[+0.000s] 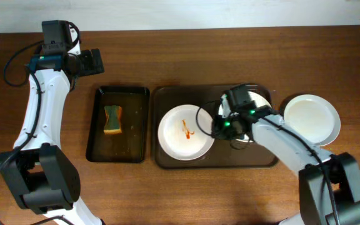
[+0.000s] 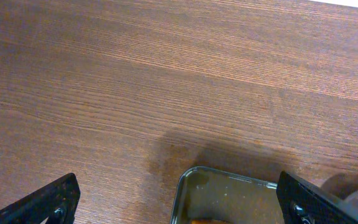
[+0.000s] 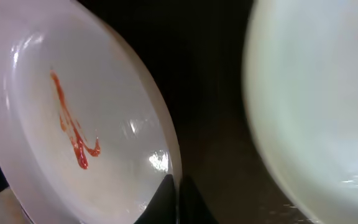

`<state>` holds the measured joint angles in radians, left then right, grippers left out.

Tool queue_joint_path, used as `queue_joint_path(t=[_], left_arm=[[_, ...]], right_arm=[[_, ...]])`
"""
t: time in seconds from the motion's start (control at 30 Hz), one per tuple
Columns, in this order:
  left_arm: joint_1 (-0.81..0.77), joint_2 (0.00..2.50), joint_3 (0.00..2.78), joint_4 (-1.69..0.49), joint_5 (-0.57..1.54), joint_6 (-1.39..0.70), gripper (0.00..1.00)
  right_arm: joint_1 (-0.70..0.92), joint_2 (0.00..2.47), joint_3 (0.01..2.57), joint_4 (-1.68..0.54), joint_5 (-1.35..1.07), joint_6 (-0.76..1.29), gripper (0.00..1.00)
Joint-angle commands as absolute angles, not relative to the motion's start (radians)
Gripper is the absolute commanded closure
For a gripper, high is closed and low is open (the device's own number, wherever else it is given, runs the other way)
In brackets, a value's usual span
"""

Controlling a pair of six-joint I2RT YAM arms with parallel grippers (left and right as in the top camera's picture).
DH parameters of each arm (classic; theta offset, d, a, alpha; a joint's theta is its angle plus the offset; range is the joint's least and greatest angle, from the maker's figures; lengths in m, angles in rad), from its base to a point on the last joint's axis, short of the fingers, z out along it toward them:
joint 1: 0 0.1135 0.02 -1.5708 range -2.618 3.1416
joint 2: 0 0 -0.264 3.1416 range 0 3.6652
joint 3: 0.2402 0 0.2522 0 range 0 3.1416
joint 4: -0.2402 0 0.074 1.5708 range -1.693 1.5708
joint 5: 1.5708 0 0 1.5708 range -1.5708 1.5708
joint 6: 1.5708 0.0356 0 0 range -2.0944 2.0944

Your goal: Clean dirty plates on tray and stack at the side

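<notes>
Brown wood table (image 1: 186, 56): fills the view from above, holds all the other things.
Left arm (image 1: 33, 119): white, bent up along the left side of the table.
Right arm (image 1: 286, 147): white, reaches in from the bottom right, over the right part of the tray.
Big dark tray (image 1: 230, 156): flat in the middle of the table, with two plates in it.
Small dark metal pan (image 1: 133, 125): just beside the big tray, on its left, with a sponge inside.
White plate with a red smear (image 1: 180, 140): round, lies in the left half of the big tray.
Clean white plate (image 1: 311, 119): round, sits on the bare table, just right of the big tray.
Second white plate (image 1: 264, 102): in the far right corner of the big tray, mostly hidden under the right arm.
Left gripper (image 1: 94, 61): black, up over bare wood, above the far corner of the small pan, touching nothing.
Left fingers (image 2: 48, 202): spread wide apart, nothing between them.
Right gripper (image 1: 224, 127): black, low, right at the right edge of the smeared plate; dark tips seen at that rim in the wrist view, but cannot tell if pinching it or not.
Yellow and green sponge (image 1: 112, 120): lies flat in the middle of the small pan.
Red smear (image 1: 188, 128): thin squiggle near the middle of the dirty plate.
</notes>
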<state>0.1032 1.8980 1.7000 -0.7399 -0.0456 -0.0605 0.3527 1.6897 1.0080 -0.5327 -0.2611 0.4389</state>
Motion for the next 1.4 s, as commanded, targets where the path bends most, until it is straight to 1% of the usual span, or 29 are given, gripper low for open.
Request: queue_joint_path(t=[0.0,0.1,0.23,0.33,0.4,0.47,0.5,0.57,0.6,0.63,0.67,0.7,0.73,0.8,0.87,0.9,0.93,1.0,1.03,1.07,1.1,1.13,1.17,1.27,1.3,1.33,1.37], left_arm=[[0.106,1.873,1.720,-0.737,-0.052,-0.066,0.00],[0.106,1.873,1.720,-0.737,-0.052,-0.066,0.00],[0.106,1.873,1.720,-0.737,-0.052,-0.066,0.00],[0.106,1.873,1.720,-0.738,-0.052,-0.066,0.00],[0.106,1.873,1.720,-0.737,-0.052,-0.066,0.00],[0.106,1.873,1.720,-0.737,-0.052,-0.066,0.00],[0.106,1.873,1.720,-0.738,-0.052,-0.066,0.00],[0.106,1.873,1.720,-0.738,-0.052,-0.066,0.00],[0.106,1.873,1.720,-0.737,-0.052,-0.066,0.00],[0.106,1.873,1.720,-0.737,-0.052,-0.066,0.00],[0.106,1.873,1.720,-0.737,-0.052,-0.066,0.00],[0.106,1.873,1.720,-0.737,-0.052,-0.066,0.00],[0.106,1.873,1.720,-0.737,-0.052,-0.066,0.00],[0.106,1.873,1.720,-0.737,-0.052,-0.066,0.00],[0.106,1.873,1.720,-0.706,-0.063,-0.066,0.00],[0.106,1.873,1.720,-0.658,0.004,-0.066,0.00],[0.106,1.874,1.720,-0.659,0.004,-0.066,0.00],[0.106,1.874,1.720,-0.681,0.013,-0.067,0.00],[0.104,1.873,1.720,-0.724,0.073,-0.066,0.01],[0.103,1.871,1.720,-0.860,0.111,-0.066,0.00],[0.103,1.874,1.716,-0.986,0.120,-0.098,0.00],[0.101,1.874,1.707,-1.058,0.121,-0.135,0.00],[0.088,1.874,1.662,-1.155,0.109,-0.141,0.00],[0.073,1.879,1.593,-1.156,0.109,-0.137,0.00],[0.075,1.879,1.593,-1.113,0.126,-0.137,0.09],[0.072,1.879,1.592,-1.108,0.144,-0.137,0.23],[0.065,1.879,1.585,-1.109,0.134,-0.137,0.32]], right_arm=[[0.445,1.694,1.025,-0.516,-0.044,0.541,0.96],[0.470,1.697,1.024,-0.516,0.108,0.540,0.96],[0.471,1.728,1.024,-0.537,0.101,0.540,0.95],[0.471,1.736,1.024,-0.540,-0.028,0.540,0.67],[0.470,1.736,1.027,-0.548,-0.074,0.528,0.58],[0.452,1.736,1.063,-0.557,-0.068,0.502,0.60],[0.450,1.736,1.065,-0.579,-0.062,0.502,0.68],[0.452,1.736,1.064,-0.619,-0.030,0.502,0.79],[0.452,1.736,1.060,-0.634,-0.033,0.503,0.81],[0.452,1.736,1.052,-0.649,-0.033,0.506,0.81],[0.452,1.736,1.049,-0.654,-0.034,0.506,0.75],[0.452,1.732,1.056,-0.655,-0.035,0.493,0.71],[0.438,1.713,1.101,-0.675,-0.070,0.448,0.64],[0.369,1.685,1.309,-0.872,-0.083,0.393,0.53],[0.317,1.685,1.405,-0.999,-0.083,0.334,0.53],[0.290,1.686,1.409,-1.063,-0.083,0.295,0.53],[0.284,1.686,1.408,-1.090,-0.082,0.259,0.50],[0.273,1.686,1.408,-1.126,-0.049,0.213,0.18],[0.258,1.686,1.409,-1.116,-0.041,0.213,0.16],[0.214,1.686,1.409,-1.099,-0.042,0.213,0.09],[0.178,1.686,1.409,-1.093,-0.042,0.213,0.04],[0.153,1.686,1.408,-1.093,-0.042,0.213,0.02],[0.121,1.686,1.408,-1.103,-0.041,0.214,0.01],[0.098,1.686,1.408,-1.104,-0.041,0.214,0.02],[0.097,1.686,1.408,-1.103,-0.041,0.214,0.02],[0.097,1.686,1.408,-1.103,-0.041,0.214,0.02],[0.097,1.686,1.408,-1.103,-0.041,0.214,0.02]])
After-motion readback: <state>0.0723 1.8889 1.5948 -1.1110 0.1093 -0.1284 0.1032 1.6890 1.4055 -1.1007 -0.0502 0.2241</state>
